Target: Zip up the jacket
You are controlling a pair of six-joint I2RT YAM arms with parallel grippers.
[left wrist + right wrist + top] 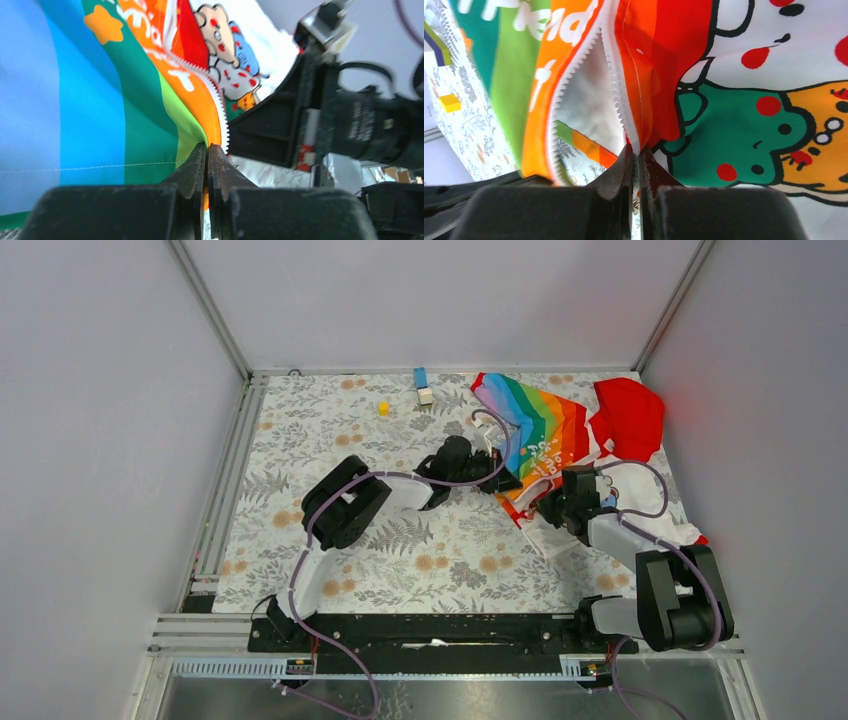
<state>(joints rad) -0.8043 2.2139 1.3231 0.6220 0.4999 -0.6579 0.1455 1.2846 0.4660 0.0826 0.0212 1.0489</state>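
Note:
The jacket (548, 430) lies at the back right of the table, rainbow panel up, red hood (630, 418) toward the far right. Its front is open; the two white zipper rows (611, 90) spread apart in the right wrist view. My left gripper (500, 478) is shut on the jacket's orange front edge (212, 112) beside one zipper row (220, 110). My right gripper (548, 506) is shut on the other front edge at its zipper tape (636, 145), next to the printed white body (744, 125). The two grippers are close together at the jacket's lower hem. The zipper slider is not visible.
A small yellow block (383, 408) and a blue-and-white block (422, 385) lie on the floral tablecloth (340, 540) near the back edge. Grey walls enclose the table on three sides. The right arm (370, 125) shows close by in the left wrist view.

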